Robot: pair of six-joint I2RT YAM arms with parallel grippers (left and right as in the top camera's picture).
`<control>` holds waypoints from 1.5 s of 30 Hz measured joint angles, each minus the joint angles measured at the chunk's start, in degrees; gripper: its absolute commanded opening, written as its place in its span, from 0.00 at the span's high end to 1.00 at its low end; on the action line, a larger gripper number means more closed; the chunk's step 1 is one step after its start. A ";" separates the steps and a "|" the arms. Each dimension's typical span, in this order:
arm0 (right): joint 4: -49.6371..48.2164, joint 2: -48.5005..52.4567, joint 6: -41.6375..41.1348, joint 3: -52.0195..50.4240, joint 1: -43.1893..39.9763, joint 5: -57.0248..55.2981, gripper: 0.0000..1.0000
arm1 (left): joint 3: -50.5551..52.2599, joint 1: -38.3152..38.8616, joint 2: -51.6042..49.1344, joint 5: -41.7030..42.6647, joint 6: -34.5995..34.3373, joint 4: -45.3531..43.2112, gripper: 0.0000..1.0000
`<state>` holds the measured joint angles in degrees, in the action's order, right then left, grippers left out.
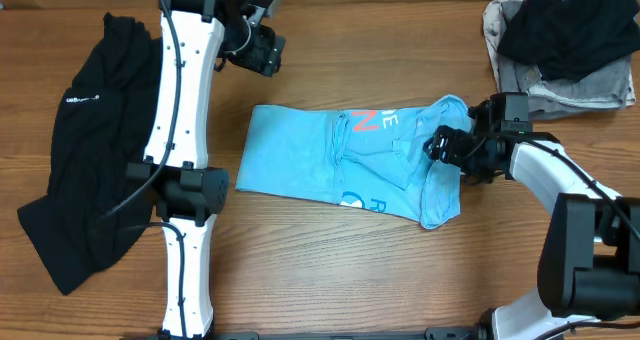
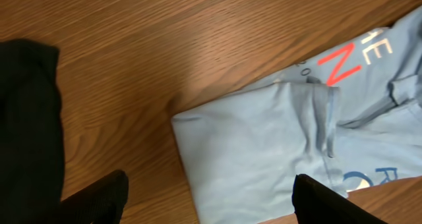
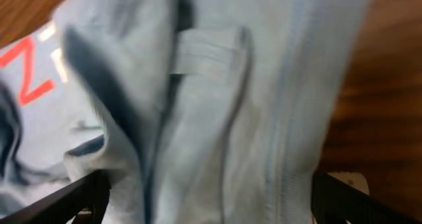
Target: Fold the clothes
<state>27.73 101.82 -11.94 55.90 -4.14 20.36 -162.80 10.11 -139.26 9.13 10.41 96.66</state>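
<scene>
Straddling the blue shirt (image 1: 300, 155), the right gripper (image 1: 438, 145) stood spread. The left gripper (image 1: 268, 58) hovered spread near the far edge.

T-shirt (image 1: 330, 160) central; spread garment (image 1: 80, 170) to left; garment heap (image 1: 565, 45) back right; right pincer (image 1: 438, 144) over T-shirt's right end.

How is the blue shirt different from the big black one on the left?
The blue T-shirt is bright, with red and white letters; the black garment is dark, with only tiny white print. The blue T-shirt lies partly folded mid-table, the right pincer at its bunched end; the black garment sprawls loose at the left side. Both are soft clothes on the wooden table.
</scene>
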 measured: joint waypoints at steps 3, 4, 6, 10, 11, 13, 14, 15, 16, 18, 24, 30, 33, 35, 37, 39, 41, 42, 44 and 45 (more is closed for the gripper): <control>-1.88 0.87 1.36 0.09 0.00 4.74 0.00 | 0.00 -0.13 0.00 -0.04 0.00 0.00 0.19; -2.45 1.16 1.66 0.09 -0.02 6.69 0.00 | 0.00 -0.13 0.00 -0.02 0.00 0.00 0.19; -2.82 1.75 2.34 0.09 0.00 10.19 0.00 | 0.00 -0.09 0.00 -0.02 0.00 0.00 0.18; -2.12 2.40 3.52 0.02 0.02 15.02 0.07 | 0.00 -0.09 0.00 -0.02 0.00 0.00 0.18; -1.79 2.58 3.91 0.00 0.07 15.78 0.14 | 0.00 -0.09 0.00 -0.02 0.00 0.00 0.18; -0.76 2.95 4.42 -0.17 0.17 16.37 0.44 | 0.00 -0.09 0.00 -0.02 0.00 0.00 0.18; -0.37 3.17 4.63 -0.35 0.22 16.35 0.55 | 0.00 -0.09 0.00 -0.02 0.00 0.00 0.18; 0.02 3.41 4.42 -0.55 0.28 16.20 0.64 | 0.00 -0.09 0.00 -0.02 0.00 0.00 0.18; 0.55 3.74 4.39 -0.79 0.35 15.76 0.69 | 0.00 -0.09 0.00 -0.02 0.00 0.00 0.18; 1.29 4.20 4.09 -1.20 0.37 14.93 0.76 | 0.00 -0.09 0.00 -0.02 0.00 0.00 0.18; 2.47 4.31 2.69 -1.22 -2.62 13.05 0.96 | 0.00 -0.09 0.00 -0.02 0.00 0.00 0.18; 8.96 4.33 4.00 -0.02 -11.37 13.88 0.96 | 0.00 -0.09 0.00 -0.02 0.00 0.00 0.18; 15.37 4.28 6.75 2.27 -15.58 14.14 0.96 | 0.00 -0.09 0.00 -0.02 -0.02 0.00 0.18; 19.50 4.02 8.81 4.07 -16.83 14.16 0.96 | 0.00 -0.09 0.00 -0.02 0.00 0.02 0.18; 23.74 3.15 10.88 6.38 -16.98 14.16 0.96 | 0.00 -0.09 0.00 -0.02 0.00 0.00 0.18; 26.34 2.16 12.09 8.41 -16.46 14.23 0.96 | 0.00 -0.09 0.00 -0.04 0.00 0.00 0.18; 29.14 0.59 12.87 11.21 -15.04 14.19 0.96 | 0.00 -0.09 0.00 -0.20 0.00 -0.02 0.17; 30.03 -0.13 13.11 12.22 -14.21 14.14 0.96 | 0.00 -0.09 0.00 -0.22 -0.02 0.00 0.18; 31.78 -1.77 13.07 15.04 -11.10 14.10 0.96 | 0.00 -0.09 0.00 -0.26 0.00 -0.11 0.17; 32.06 -2.45 12.96 16.33 -9.29 14.16 0.96 | 0.00 -0.09 0.00 -0.39 -0.02 -0.28 0.17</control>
<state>59.79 99.37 1.02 72.23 -13.43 34.52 -162.80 10.02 -139.26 8.73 10.39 96.38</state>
